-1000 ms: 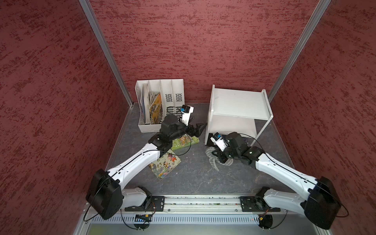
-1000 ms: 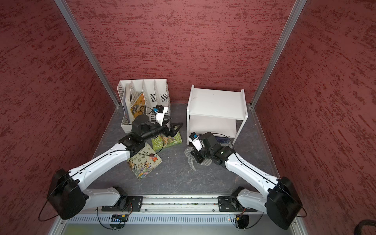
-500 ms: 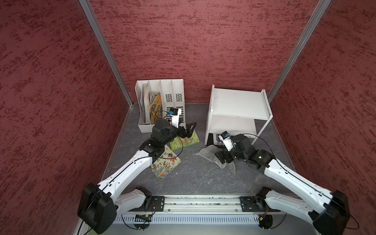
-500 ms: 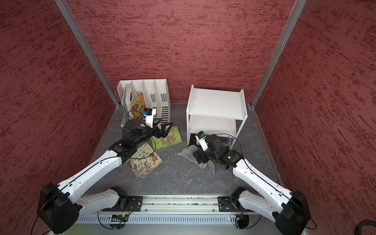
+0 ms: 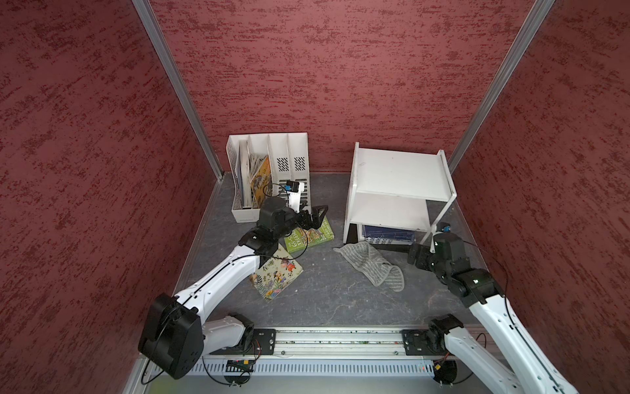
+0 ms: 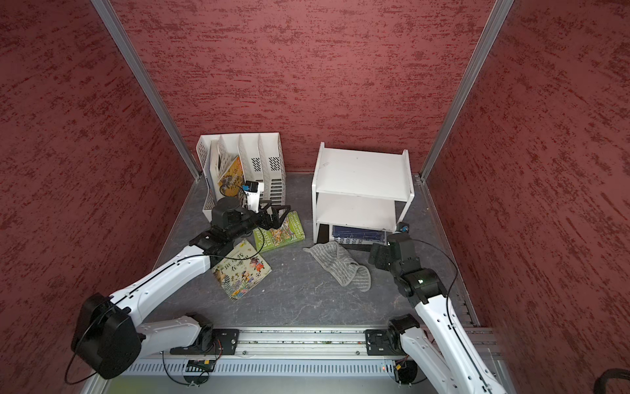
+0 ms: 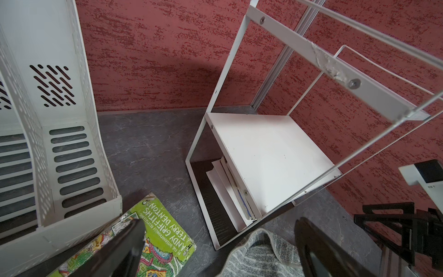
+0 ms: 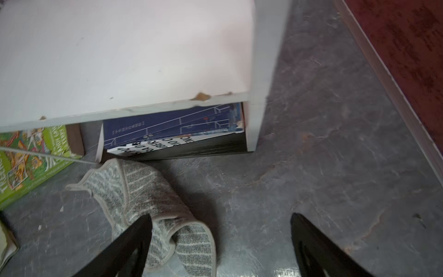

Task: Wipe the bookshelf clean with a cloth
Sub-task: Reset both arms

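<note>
The white bookshelf (image 5: 399,170) (image 6: 361,170) stands at the back right on a black base. The grey striped cloth (image 5: 371,264) (image 6: 341,262) lies crumpled on the floor just in front of its lowest tier. My right gripper (image 5: 414,256) (image 6: 375,254) hovers to the right of the cloth, open and empty. In the right wrist view the cloth (image 8: 143,191) lies under one finger of that gripper (image 8: 220,217). My left gripper (image 5: 317,216) (image 6: 276,216) hangs open and empty above a green book, pointing at the bookshelf (image 7: 271,158).
A white perforated file organizer (image 5: 272,177) with books stands at the back left. A green book (image 5: 312,235) and a picture book (image 5: 276,273) lie on the floor under the left arm. Blue books (image 5: 387,235) lie in the bookshelf's bottom tier. Red walls close three sides.
My right gripper opened and let go of the cloth, which now lies spread on the floor. The right arm drew back to the right. The left gripper pulled back slightly.
</note>
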Controlling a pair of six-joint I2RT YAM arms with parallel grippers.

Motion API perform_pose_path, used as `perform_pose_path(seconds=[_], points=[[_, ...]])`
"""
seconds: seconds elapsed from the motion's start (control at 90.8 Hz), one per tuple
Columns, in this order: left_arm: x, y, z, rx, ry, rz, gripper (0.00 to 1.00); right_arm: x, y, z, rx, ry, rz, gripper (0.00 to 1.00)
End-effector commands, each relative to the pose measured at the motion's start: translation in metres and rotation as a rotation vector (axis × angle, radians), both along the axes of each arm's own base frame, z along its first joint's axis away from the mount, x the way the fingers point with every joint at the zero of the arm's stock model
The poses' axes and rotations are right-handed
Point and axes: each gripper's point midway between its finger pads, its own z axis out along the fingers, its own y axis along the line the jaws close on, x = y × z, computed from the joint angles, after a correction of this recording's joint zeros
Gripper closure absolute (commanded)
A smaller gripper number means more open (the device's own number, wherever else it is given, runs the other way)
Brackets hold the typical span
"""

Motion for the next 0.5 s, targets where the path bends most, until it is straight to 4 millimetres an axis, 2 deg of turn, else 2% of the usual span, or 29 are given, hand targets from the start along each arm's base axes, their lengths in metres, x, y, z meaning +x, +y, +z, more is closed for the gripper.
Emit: perform_pose_path(seconds=[0.0, 0.099, 0.298, 0.375, 0.485], points=[[0.002, -0.001, 0.016, -0.034, -0.032, -0.012, 0.0, -0.005, -0.026, -0.014, 0.084, 0.006, -0.191, 0.07], [0.001, 0.001, 0.014, -0.036, -0.027, -0.012, 0.0, -0.001, -0.049, -0.028, 0.119, 0.04, -0.293, 0.08], [0.003, 0.009, 0.007, -0.03, 0.004, 0.023, 0.0, 0.018, -0.11, -0.027, 0.03, 0.057, -0.481, 0.06], [0.009, 0.023, -0.002, -0.004, 0.032, 0.101, 0.0, 0.037, -0.12, -0.023, -0.025, 0.016, -0.464, 0.02], [0.016, 0.061, -0.017, 0.047, 0.061, 0.287, 0.0, 0.071, -0.124, -0.021, -0.07, -0.099, -0.405, 0.02]])
